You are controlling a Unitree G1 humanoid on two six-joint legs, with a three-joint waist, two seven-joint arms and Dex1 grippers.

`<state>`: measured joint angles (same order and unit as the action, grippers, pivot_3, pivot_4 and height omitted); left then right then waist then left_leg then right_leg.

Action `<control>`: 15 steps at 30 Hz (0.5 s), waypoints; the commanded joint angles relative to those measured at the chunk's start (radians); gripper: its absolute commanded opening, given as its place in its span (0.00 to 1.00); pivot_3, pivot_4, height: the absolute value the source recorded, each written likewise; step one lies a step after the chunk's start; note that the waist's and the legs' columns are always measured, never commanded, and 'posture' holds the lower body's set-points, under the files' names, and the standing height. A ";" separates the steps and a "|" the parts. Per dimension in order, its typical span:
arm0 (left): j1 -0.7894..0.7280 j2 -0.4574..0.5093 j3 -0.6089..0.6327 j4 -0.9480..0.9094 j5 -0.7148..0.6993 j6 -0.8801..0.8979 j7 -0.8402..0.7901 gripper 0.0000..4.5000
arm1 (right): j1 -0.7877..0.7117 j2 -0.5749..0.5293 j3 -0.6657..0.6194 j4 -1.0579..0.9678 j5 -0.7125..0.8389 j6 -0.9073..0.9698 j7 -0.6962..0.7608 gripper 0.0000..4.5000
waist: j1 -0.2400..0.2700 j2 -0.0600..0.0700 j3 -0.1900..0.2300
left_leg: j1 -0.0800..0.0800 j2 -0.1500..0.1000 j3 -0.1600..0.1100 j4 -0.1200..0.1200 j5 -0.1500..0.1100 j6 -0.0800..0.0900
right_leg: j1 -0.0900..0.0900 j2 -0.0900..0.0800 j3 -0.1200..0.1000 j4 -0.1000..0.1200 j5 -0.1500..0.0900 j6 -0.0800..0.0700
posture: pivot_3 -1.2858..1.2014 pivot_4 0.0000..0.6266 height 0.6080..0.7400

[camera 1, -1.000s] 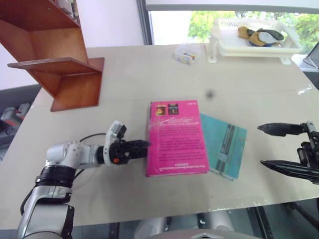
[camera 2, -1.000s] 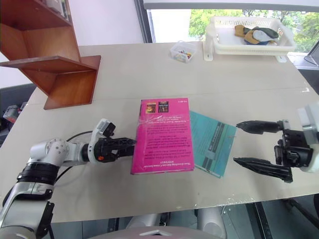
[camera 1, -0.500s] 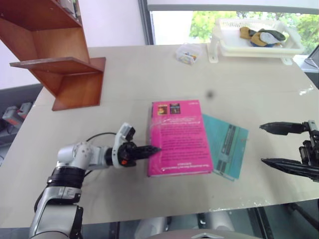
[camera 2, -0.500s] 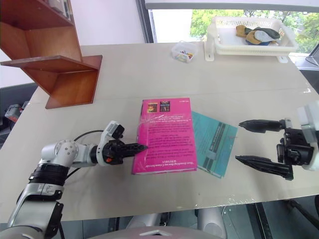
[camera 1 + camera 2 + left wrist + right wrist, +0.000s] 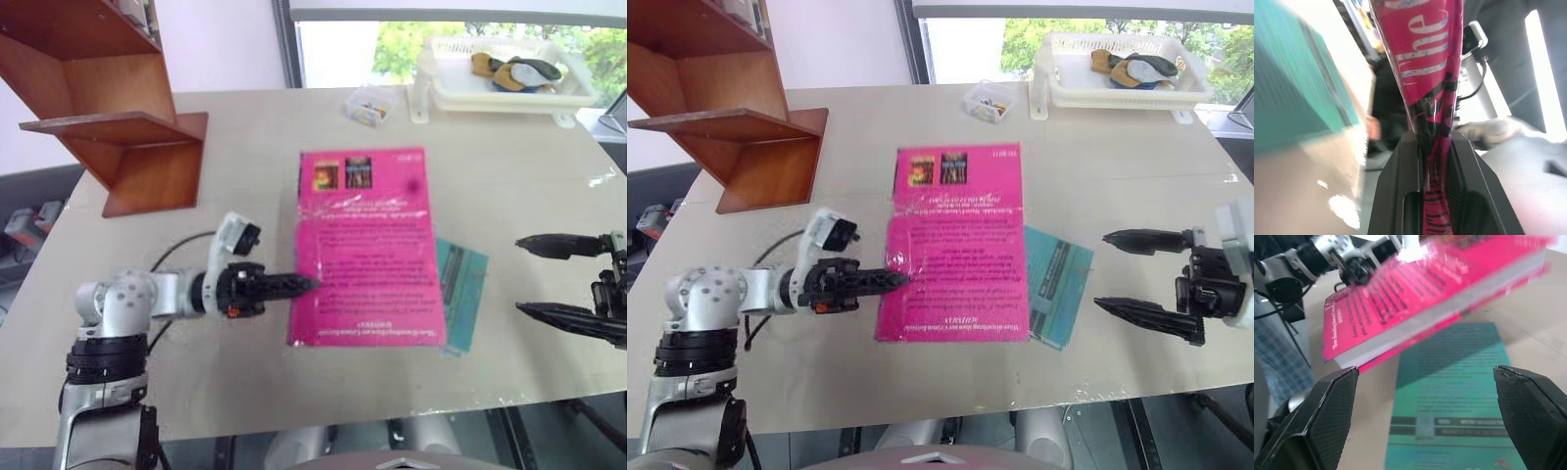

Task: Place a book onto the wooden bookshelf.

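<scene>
The bright pink book (image 5: 370,250) hangs lifted above the table, back cover up, its two small dark pictures toward the far edge. My left gripper (image 5: 299,284) is shut on the book's left edge; the left wrist view shows the pink cover (image 5: 1432,98) pinched between the black fingers (image 5: 1396,196). The right gripper (image 5: 1117,272) stands open to the right of the book, apart from it. In the right wrist view the book (image 5: 1415,308) floats above the teal book (image 5: 1459,396). The wooden bookshelf (image 5: 118,117) stands at the table's far left.
A teal book (image 5: 460,294) lies on the table, partly under the pink one. At the far right stands a white basket (image 5: 500,83) with cloth items, with a small clear box (image 5: 367,103) next to it. Bare tabletop lies between the bookshelf and the book.
My left gripper closed on the book's left edge and raised it off the table and off the teal book. The right gripper has stayed put.
</scene>
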<state>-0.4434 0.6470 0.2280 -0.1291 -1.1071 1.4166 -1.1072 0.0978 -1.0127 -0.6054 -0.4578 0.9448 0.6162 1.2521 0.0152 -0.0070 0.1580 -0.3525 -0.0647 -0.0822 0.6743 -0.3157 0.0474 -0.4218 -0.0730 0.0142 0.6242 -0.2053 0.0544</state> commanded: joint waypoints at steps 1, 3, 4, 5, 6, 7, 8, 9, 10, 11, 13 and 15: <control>-0.085 0.086 0.021 -0.095 0.123 -0.247 -0.020 0.03 | -0.034 -0.001 -0.016 0.044 0.005 -0.023 0.025 1.00 | 0.000 0.000 0.000 | 0.000 0.000 0.000 0.000 0.000 0.000 | 0.000 0.000 0.000 0.000 0.000 0.000 | 0.52 0.24 1.00; -0.130 0.152 -0.003 -0.096 0.221 -0.390 -0.059 0.03 | -0.059 -0.009 -0.019 0.076 0.012 -0.023 0.037 1.00 | -0.004 0.000 0.000 | -0.001 0.000 0.001 0.000 0.000 0.000 | -0.001 0.001 0.001 0.000 0.000 0.000 | 0.52 0.24 1.00; -0.160 0.178 -0.014 -0.078 0.275 -0.460 -0.058 0.03 | -0.070 -0.013 -0.022 0.091 0.014 -0.024 0.048 1.00 | -0.004 0.000 0.000 | -0.001 0.000 0.002 0.000 0.000 0.000 | -0.002 0.001 0.002 0.000 0.000 0.000 | 0.52 0.24 1.00; -0.193 0.210 -0.023 -0.055 0.325 -0.521 -0.062 0.03 | -0.085 -0.015 -0.026 0.105 0.022 -0.022 0.055 1.00 | -0.003 0.000 0.000 | -0.001 0.000 0.002 0.000 0.000 0.000 | -0.002 0.001 0.002 0.000 0.000 0.000 | 0.52 0.24 1.00; -0.221 0.235 -0.024 -0.033 0.361 -0.577 -0.073 0.03 | -0.102 -0.015 -0.029 0.118 0.034 -0.018 0.060 1.00 | -0.003 0.000 0.000 | -0.001 0.000 0.002 0.000 0.000 0.000 | -0.002 0.001 0.002 0.000 0.000 0.000 | 0.52 0.24 1.00; -0.249 0.258 -0.027 -0.009 0.401 -0.633 -0.076 0.03 | -0.119 -0.014 -0.032 0.129 0.046 -0.013 0.062 1.00 | -0.003 0.000 0.000 | -0.002 0.000 0.002 0.000 0.000 0.000 | -0.003 0.001 0.001 -0.001 0.000 0.000 | 0.52 0.24 1.00; -0.282 0.284 -0.041 0.017 0.460 -0.699 -0.070 0.03 | -0.137 -0.011 -0.033 0.140 0.061 -0.006 0.065 1.00 | -0.002 0.000 0.000 | -0.002 0.000 0.002 0.000 0.000 0.000 | -0.003 0.001 0.001 -0.001 0.000 0.000 | 0.52 0.24 1.00; -0.310 0.315 -0.062 0.048 0.533 -0.779 -0.066 0.03 | -0.157 -0.008 -0.032 0.151 0.077 0.001 0.068 1.00 | -0.002 0.000 0.000 | -0.003 0.000 0.002 0.000 0.000 0.000 | -0.004 0.001 0.001 -0.001 0.000 0.000 | 0.52 0.24 1.00; -0.329 0.342 -0.085 0.076 0.600 -0.859 -0.069 0.03 | -0.172 -0.005 -0.032 0.162 0.091 0.007 0.071 1.00 | -0.002 0.000 0.000 | -0.006 0.000 0.001 0.000 0.000 0.000 | -0.006 0.001 0.000 0.000 0.000 0.000 | 0.52 0.24 1.00; -0.346 0.367 -0.108 0.102 0.660 -0.931 -0.075 0.03 | -0.188 -0.002 -0.031 0.175 0.104 0.012 0.072 1.00 | -0.002 0.000 0.000 | -0.007 0.000 0.001 0.001 0.000 0.000 | -0.008 0.001 0.000 0.000 0.000 0.000 | 0.52 0.24 1.00; -0.390 0.420 -0.159 0.164 0.784 -1.075 -0.081 0.03 | -0.231 0.007 -0.028 0.215 0.142 0.026 0.079 1.00 | -0.002 0.000 0.000 | -0.010 0.000 0.002 0.001 0.000 0.000 | -0.010 0.001 0.000 0.000 0.000 0.000 | 0.52 0.24 1.00; -0.452 0.464 -0.206 0.233 0.894 -1.206 -0.086 0.03 | -0.281 0.022 -0.023 0.268 0.185 0.046 0.083 1.00 | -0.002 0.000 0.000 | -0.011 -0.001 0.002 0.001 0.000 0.000 | -0.011 0.001 -0.001 0.000 0.000 0.000 | 0.52 0.24 1.00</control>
<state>-0.8422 1.0732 0.0223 0.0807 -0.2912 0.3253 -1.1883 -0.1551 -1.0017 -0.6029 -0.2159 1.0804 0.6511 1.3263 0.0132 -0.0071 0.1583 -0.3637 -0.0655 -0.0802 0.6748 -0.3155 0.0474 -0.4330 -0.0720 0.0123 0.6237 -0.2051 0.0545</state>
